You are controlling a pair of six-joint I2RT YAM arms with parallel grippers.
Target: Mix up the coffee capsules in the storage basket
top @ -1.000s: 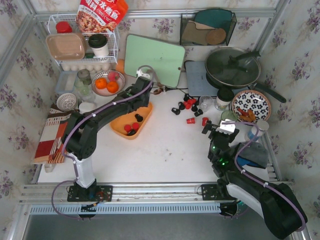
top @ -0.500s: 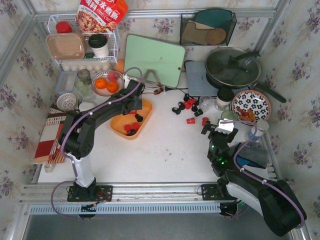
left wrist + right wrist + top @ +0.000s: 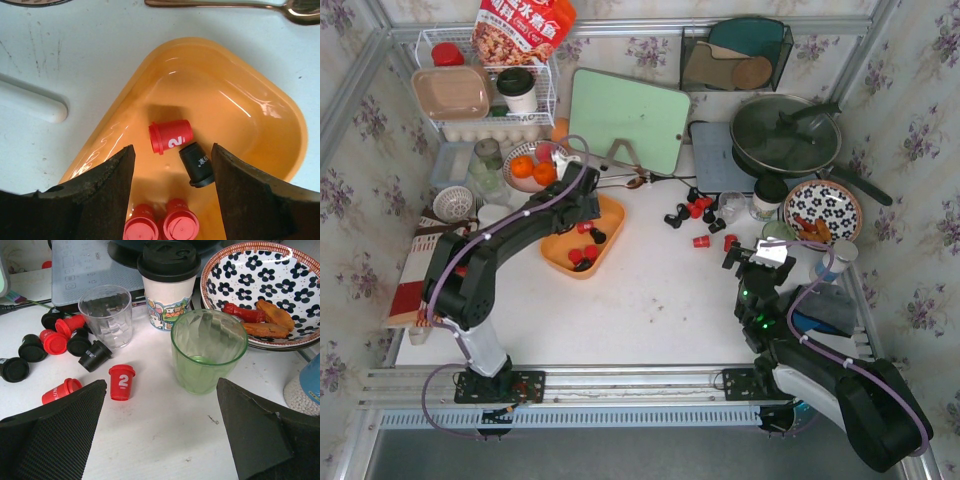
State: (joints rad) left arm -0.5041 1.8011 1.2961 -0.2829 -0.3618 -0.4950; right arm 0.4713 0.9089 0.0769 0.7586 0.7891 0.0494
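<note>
while the glossy orange basket [image 3: 260, 100] curves smoothly, tapered capsules [image 3: 171, 136] lie inside.

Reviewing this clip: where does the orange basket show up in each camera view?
Top external: the orange basket sits left of centre, in the upper half of the picture.
Left wrist: it fills the middle of the picture.
Right wrist: not in it.
Shared landmark: the red capsule lying on its side next to a black capsule inside the basket, visible in the top and left wrist views.
</note>
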